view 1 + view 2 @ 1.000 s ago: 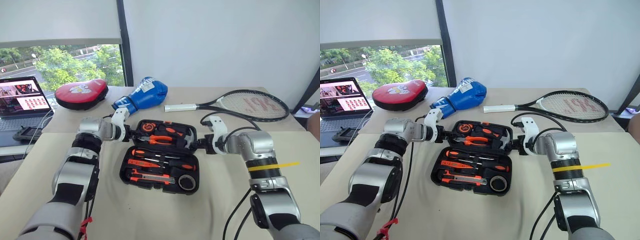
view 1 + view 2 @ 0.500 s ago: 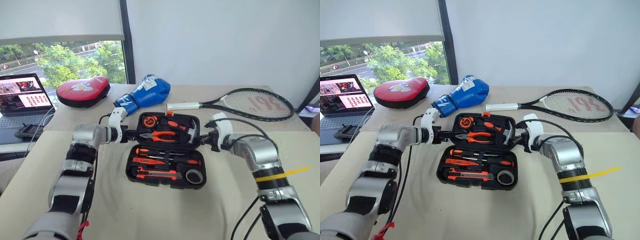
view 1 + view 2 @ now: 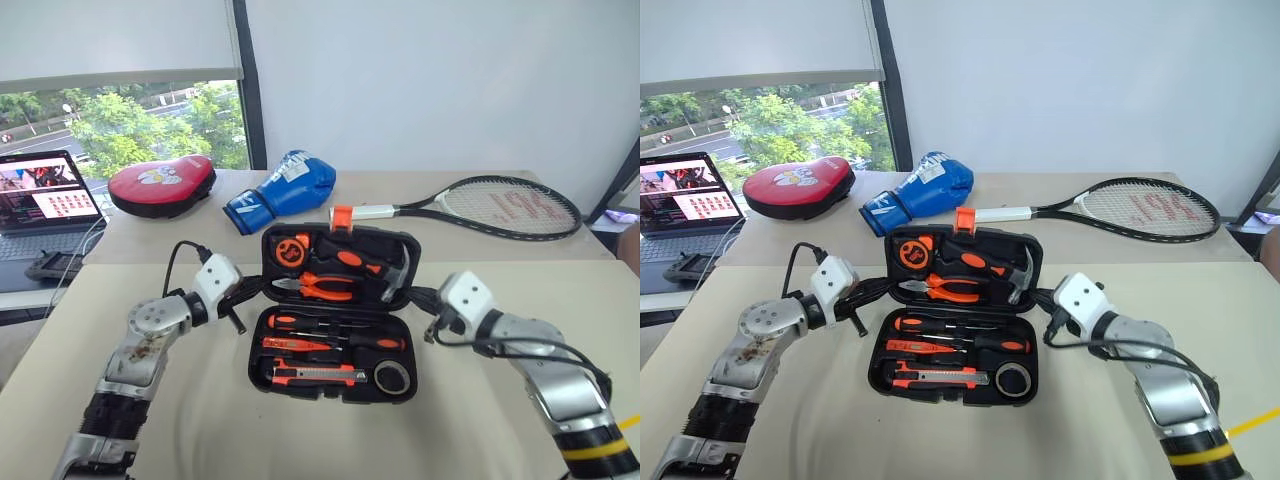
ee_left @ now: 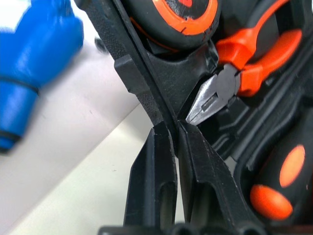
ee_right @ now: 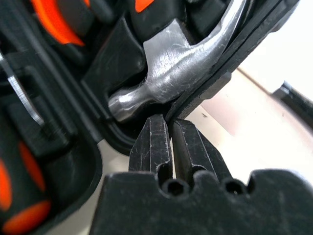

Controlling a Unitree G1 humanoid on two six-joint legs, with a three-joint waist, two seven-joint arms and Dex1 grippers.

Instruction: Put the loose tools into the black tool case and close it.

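The black tool case (image 3: pixel 258 368) lies open on the table, its lid (image 3: pixel 372 232) tilted up with the orange latch (image 3: pixel 342 216) on top. In the base sit two screwdrivers (image 3: pixel 340 325), the utility knife (image 3: pixel 310 375) and the tape roll (image 3: pixel 397 378). The lid holds pliers (image 3: pixel 325 288) and a hammer (image 3: pixel 388 268). My left gripper (image 3: pixel 258 290) is shut on the lid's left rim, which the left wrist view shows pinched between the fingers (image 4: pixel 156 161). My right gripper (image 3: pixel 418 295) is shut on the lid's right rim beside the hammer head (image 5: pixel 186 73).
Behind the case lie a blue boxing glove (image 3: pixel 285 185), a red pad (image 3: pixel 163 185) and a tennis racket (image 3: pixel 480 208). A laptop (image 3: pixel 45 195) and a black device (image 3: pixel 55 265) sit at the far left. A seam between two tables runs behind the case.
Both grippers have drawn back toward me and rolled, swinging the lid up from lying back to a steep tilt. The tools in the case have stayed in place.
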